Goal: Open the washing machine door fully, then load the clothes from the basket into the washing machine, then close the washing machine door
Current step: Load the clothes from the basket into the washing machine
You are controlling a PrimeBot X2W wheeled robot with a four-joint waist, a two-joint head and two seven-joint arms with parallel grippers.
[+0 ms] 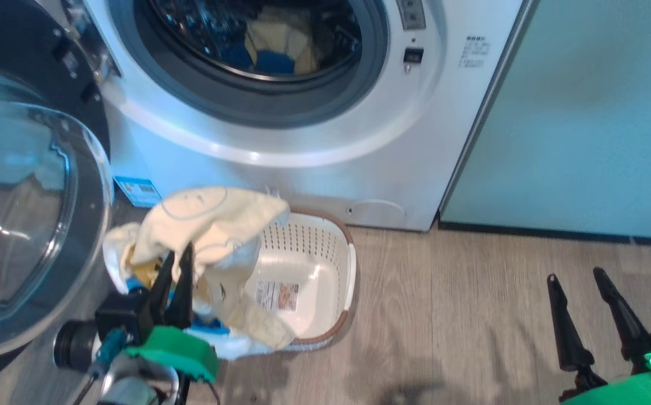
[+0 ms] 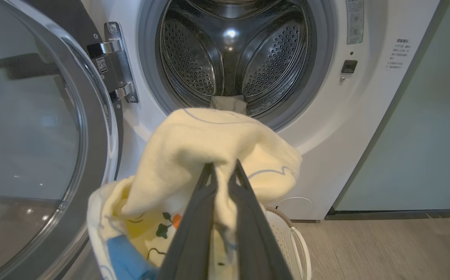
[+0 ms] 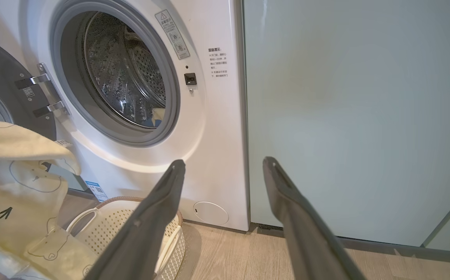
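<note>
The washing machine stands ahead with its door swung wide to the left. Cream and blue clothes lie in the steel drum. My left gripper is shut on a cream printed garment, lifted over the left end of the basket; the fabric drapes over the fingers with blue cloth hanging below. The basket's right half shows its bare bottom with a label. My right gripper stands open and empty at the lower right, above the floor.
Pale green cabinet doors adjoin the washer on the right. Wood-look floor stretches between the basket and my right gripper. The open door's glass bowl bulges close to my left arm.
</note>
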